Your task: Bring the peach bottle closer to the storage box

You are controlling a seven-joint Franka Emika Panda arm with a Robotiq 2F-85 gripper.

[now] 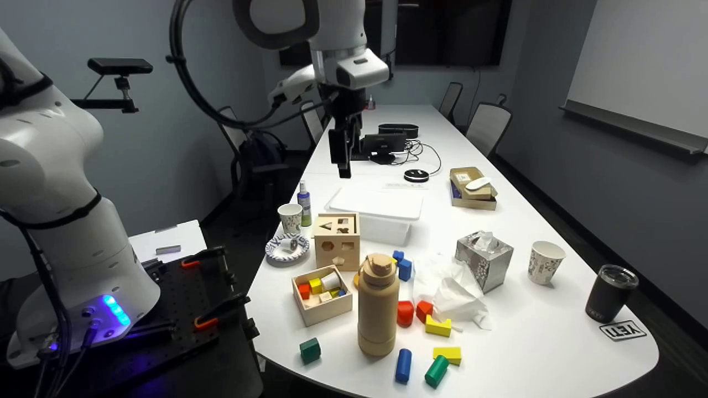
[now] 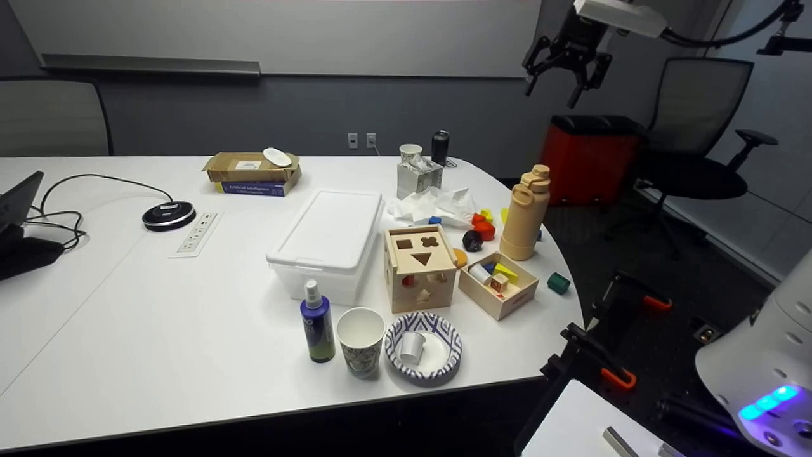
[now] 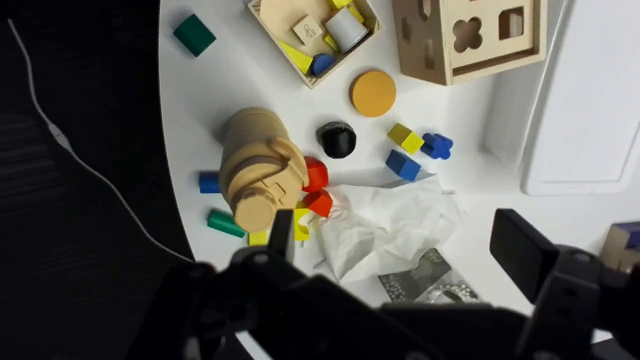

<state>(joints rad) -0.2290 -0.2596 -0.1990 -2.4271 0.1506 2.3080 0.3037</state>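
The peach bottle (image 1: 378,315) stands upright near the rounded end of the table (image 1: 531,345); both exterior views give its side, while the wrist view looks down on its cap and loop. The storage box (image 2: 328,231), lid on, lies fully inside the frame of an exterior view, well apart from the bottle, but the wrist view cuts it off at the edge. From above, a black block (image 3: 338,140) and an orange disc (image 3: 373,93) show clearly near the bottle, and a blue block (image 3: 402,165) and a yellow block (image 3: 406,138) lie between bottle and box. A red cabinet (image 2: 587,168) beyond the table appears only in an exterior view; a pale cable (image 3: 61,138), crossing the dark area beside the table, only in the wrist view.

The gripper (image 2: 550,99) has its fingers (image 3: 522,252) spread wide; they hold nothing and touch nothing. In an exterior view the fingertips (image 1: 344,170) nearly line up, so the gap cannot be judged there.

The arm (image 1: 44,143) rises from a base (image 1: 91,287) beside the table and leaves the frame; its wrist hangs from the top, high above the tabletop, fingers pointing down.
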